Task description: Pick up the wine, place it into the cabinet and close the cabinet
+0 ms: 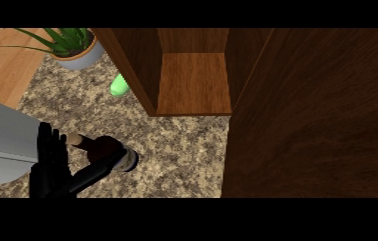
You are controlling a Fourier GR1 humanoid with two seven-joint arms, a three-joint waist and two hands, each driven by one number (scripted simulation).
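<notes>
The wine [103, 147] stands upright on the granite counter [184, 155], in the lower left part of the head view. Its neck with a pale cork end shows to the left, and its dark body goes to the right and ends at a light ring near the base.

The left hand [52, 160] is just beside the wine, at its left side. The black fingers [46, 145] stand straight and close together, pointing up in the view, near the cork end of the wine. The thumb [96, 172] is stretched out to the right and passes beside the body of the wine, close to the light ring, so the wine stands between the fingers and the thumb. The hand is spread, not curled round the wine. I cannot tell if the thumb really touches it. A grey object [18, 140] shows at the left edge. The right hand does not show in the view.

The cabinet [193, 80] stands further up on the counter, well apart from the wine. Its door [310, 115] is open and fills the right side of the view. Inside, a wooden shelf is visible.

A green thing [119, 85] lies just beside the left wall of the cabinet. A plant in a grey pot [77, 52] stands at the upper left.
</notes>
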